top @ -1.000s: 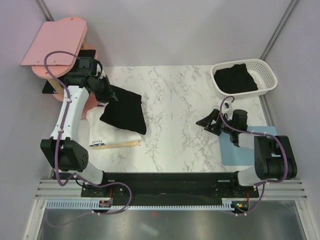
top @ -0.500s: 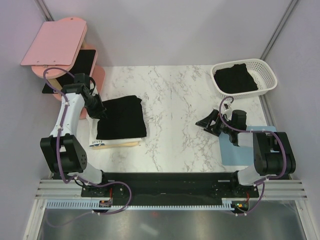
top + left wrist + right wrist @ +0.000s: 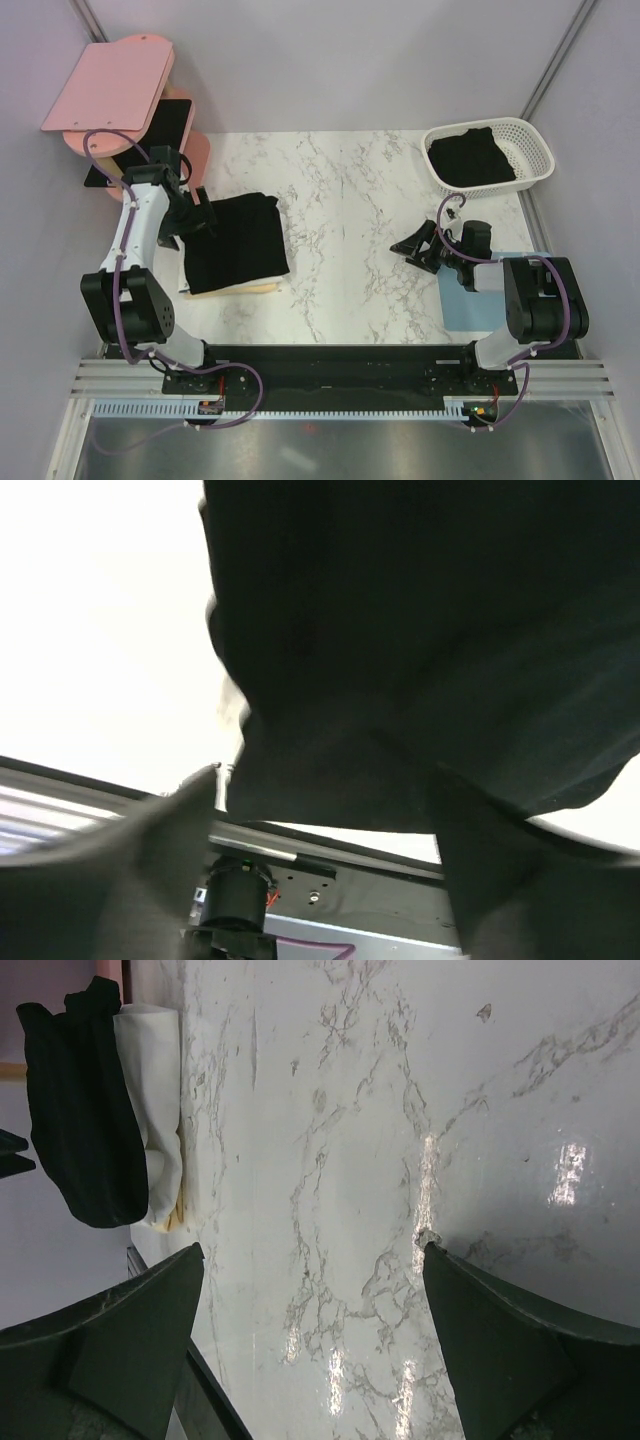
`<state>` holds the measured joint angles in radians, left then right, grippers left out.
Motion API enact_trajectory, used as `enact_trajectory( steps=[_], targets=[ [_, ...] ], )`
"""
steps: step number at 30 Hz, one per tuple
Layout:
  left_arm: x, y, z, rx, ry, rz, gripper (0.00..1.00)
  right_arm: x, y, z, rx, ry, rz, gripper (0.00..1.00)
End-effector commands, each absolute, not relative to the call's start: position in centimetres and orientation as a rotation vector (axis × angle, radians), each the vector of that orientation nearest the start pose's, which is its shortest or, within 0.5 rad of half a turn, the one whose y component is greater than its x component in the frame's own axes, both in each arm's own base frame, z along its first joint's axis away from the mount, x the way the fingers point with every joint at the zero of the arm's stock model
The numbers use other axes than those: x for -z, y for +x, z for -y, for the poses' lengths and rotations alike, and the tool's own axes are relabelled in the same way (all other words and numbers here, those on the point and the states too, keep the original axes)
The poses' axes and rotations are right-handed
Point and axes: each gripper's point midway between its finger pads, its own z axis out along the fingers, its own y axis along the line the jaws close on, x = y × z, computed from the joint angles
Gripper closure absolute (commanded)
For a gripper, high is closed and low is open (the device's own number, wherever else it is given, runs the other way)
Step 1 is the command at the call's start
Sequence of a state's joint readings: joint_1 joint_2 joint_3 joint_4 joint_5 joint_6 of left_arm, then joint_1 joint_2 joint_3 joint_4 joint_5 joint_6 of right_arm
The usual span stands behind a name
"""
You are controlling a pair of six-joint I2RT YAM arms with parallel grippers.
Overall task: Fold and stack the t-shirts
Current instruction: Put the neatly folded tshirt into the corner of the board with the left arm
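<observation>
I am moving my left tool (image 3: 197, 218) above the left edge of the folded black t-shirt (image 3: 240, 240). Its fingers are standing spread, not pinching; in the left wrist view dark cloth is filling the space beyond and between them. The black t-shirt is lying on top of a white t-shirt (image 3: 150, 1100), with a cream layer (image 3: 255, 289) peeking out along the near edge. This stack is sitting at the left side of the desk (image 3: 350, 200), close to the left rim and just beside the pink stand (image 3: 110, 85).

I am holding my right tool (image 3: 410, 250) spread wide and gripping nothing, low over bare marble near the blue mat (image 3: 462, 300). Open desk is stretching between the two tools. At the far right corner a white basket (image 3: 540, 150) is holding another black t-shirt (image 3: 470, 158), well apart from both tools.
</observation>
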<state>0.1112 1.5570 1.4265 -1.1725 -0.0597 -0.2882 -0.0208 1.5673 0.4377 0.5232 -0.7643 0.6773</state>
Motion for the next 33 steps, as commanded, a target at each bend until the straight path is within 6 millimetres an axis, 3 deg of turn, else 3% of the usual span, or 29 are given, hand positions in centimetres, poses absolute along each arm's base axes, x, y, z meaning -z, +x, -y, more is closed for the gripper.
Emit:
enact_trajectory(
  steps=[1, 6, 8, 9, 10, 11, 12, 15, 16, 18, 19, 20, 22, 23, 33],
  targets=[
    [-19.6, 30.6, -3.1, -0.037, -0.548, -2.668, 0.0, -5.0, 31.3, -13.5, -1.202, 0.281, -2.188, 0.02],
    [-24.7, 31.3, 1.6, 0.234, -0.353, -2.488, 0.0, -4.7, 31.2, -13.4, -1.2, 0.283, -2.192, 0.02],
    [-25.3, 31.3, 4.7, 0.445, -0.291, -2.444, 0.11, -4.6, 31.2, -13.4, -1.197, 0.284, -2.195, 0.02],
    [-25.6, 31.3, 5.8, 0.528, -0.269, -2.419, 0.2, -4.5, 31.2, -13.4, -1.197, 0.289, -2.198, 0.02],
    [-25.8, 31.7, 7.8, 0.673, -0.214, -2.363, 0.65, -4.5, 31.3, -13.4, -1.197, 0.289, -2.197, 0.02],
    [-25.7, 31.6, 9.1, 0.756, -0.221, -2.352, 0.93, -4.4, 31.3, -13.4, -1.194, 0.288, -2.198, 0.02],
    [-25.5, 31.8, 9.9, 0.816, -0.218, -2.335, 0.98, -4.6, 31.3, -13.4, -1.195, 0.285, -2.196, 0.02],
    [-23.0, 32.0, 14.3, 0.943, -0.116, -2.375, 0.98, -4.6, 31.4, -13.4, -1.192, 0.284, -2.196, 0.02],
    [-21.1, 32.0, 15.6, 1.007, -0.095, -2.431, 0.98, -4.7, 31.5, -13.4, -1.192, 0.282, -2.196, 0.02],
    [-20.5, 32.6, 18.0, 1.127, -0.054, -2.402, 0.98, -4.6, 31.5, -13.4, -1.191, 0.282, -2.199, 0.02],
    [-19.2, 32.0, 18.8, 1.215, -0.057, -2.414, 0.98, -4.7, 31.6, -13.4, -1.19, 0.284, -2.198, 0.02],
    [-19.5, 33.2, 19.5, 1.275, -0.078, -2.347, 0.98, -4.7, 31.6, -13.4, -1.191, 0.285, -2.196, 0.02],
    [-18.0, 32.5, 20.2, 1.377, -0.096, -2.333, 0.98, -4.6, 31.6, -13.3, -1.19, 0.289, -2.2, 0.02],
    [-18.2, 33.3, 20.7, 1.429, -0.117, -2.282, 0.98, -4.6, 31.6, -13.3, -1.189, 0.286, -2.199, 0.02],
    [-11.0, 31.7, 21.8, 1.694, -0.304, -2.359, 0.98, -4.1, 31.4, -13.3, -1.188, 0.288, -2.215, 0.02]
  ],
)
